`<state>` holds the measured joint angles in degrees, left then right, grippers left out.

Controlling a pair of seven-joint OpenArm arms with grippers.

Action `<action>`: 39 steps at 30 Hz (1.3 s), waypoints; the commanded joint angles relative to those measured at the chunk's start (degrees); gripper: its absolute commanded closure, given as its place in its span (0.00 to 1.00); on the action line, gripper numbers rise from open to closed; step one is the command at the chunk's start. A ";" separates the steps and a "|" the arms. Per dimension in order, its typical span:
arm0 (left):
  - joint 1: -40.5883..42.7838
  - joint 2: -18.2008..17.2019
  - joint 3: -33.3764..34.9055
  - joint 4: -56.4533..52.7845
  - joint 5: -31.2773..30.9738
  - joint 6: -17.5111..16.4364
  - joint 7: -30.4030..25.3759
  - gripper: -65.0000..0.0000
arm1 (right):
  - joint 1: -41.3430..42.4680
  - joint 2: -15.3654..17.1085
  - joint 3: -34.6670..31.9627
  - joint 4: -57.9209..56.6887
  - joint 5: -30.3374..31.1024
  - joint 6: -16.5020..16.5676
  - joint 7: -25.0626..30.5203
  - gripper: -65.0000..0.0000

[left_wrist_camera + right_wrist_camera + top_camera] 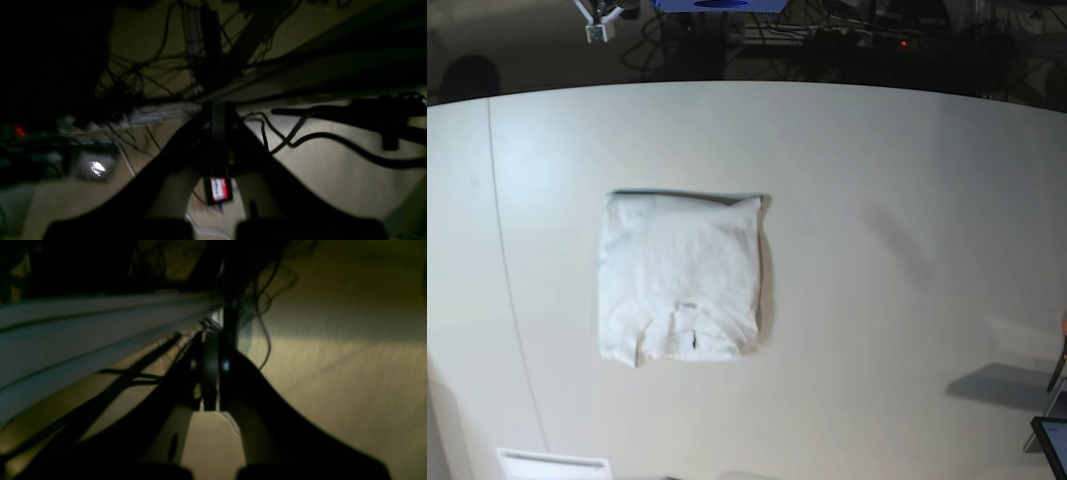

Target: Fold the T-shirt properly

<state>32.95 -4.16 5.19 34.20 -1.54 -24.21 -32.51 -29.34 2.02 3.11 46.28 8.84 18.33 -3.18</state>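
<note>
The white T-shirt (682,275) lies on the white table (877,200), left of centre, as a neat squarish packet with its collar toward the near edge. Neither arm shows in the base view. In the left wrist view my left gripper (218,133) is shut with nothing between its dark fingers, over a dim floor and away from the cloth. My right gripper (213,373) is likewise shut and empty in the right wrist view, beside a pale long rail (66,336). No cloth appears in either wrist view.
Tangled cables (140,80) and dim equipment fill the left wrist view, and a red-and-white label (218,189) sits below the fingers. A white flat object (552,465) lies at the table's near edge. A dark device corner (1052,440) shows at the lower right.
</note>
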 commanded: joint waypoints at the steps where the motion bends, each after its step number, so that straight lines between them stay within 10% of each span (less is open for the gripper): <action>1: -2.22 0.16 -0.05 -4.35 0.00 -0.36 -1.29 1.00 | 2.75 0.84 0.01 -6.24 -0.27 0.27 0.32 1.00; 7: -19.98 0.78 -0.40 -31.51 0.00 0.43 -1.20 1.00 | 19.01 1.27 0.01 -35.95 -0.36 -0.44 9.11 1.00; 15: -27.72 0.78 0.13 -34.20 0.35 15.20 3.98 1.00 | 23.15 1.45 -0.08 -42.37 -0.36 -15.65 13.33 0.99; 20: -25.70 0.78 -0.40 -28.96 0.00 15.46 16.12 1.00 | 23.15 1.10 0.18 -42.28 -0.27 -16.09 14.13 0.99; 39: -27.02 1.04 -0.49 -26.68 0.00 15.46 16.91 1.00 | 23.41 1.27 0.18 -42.19 -0.27 -16.17 18.96 0.98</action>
<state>5.85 -3.14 4.75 7.38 -1.54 -8.80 -15.00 -5.67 3.01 3.36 4.21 8.62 2.07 15.35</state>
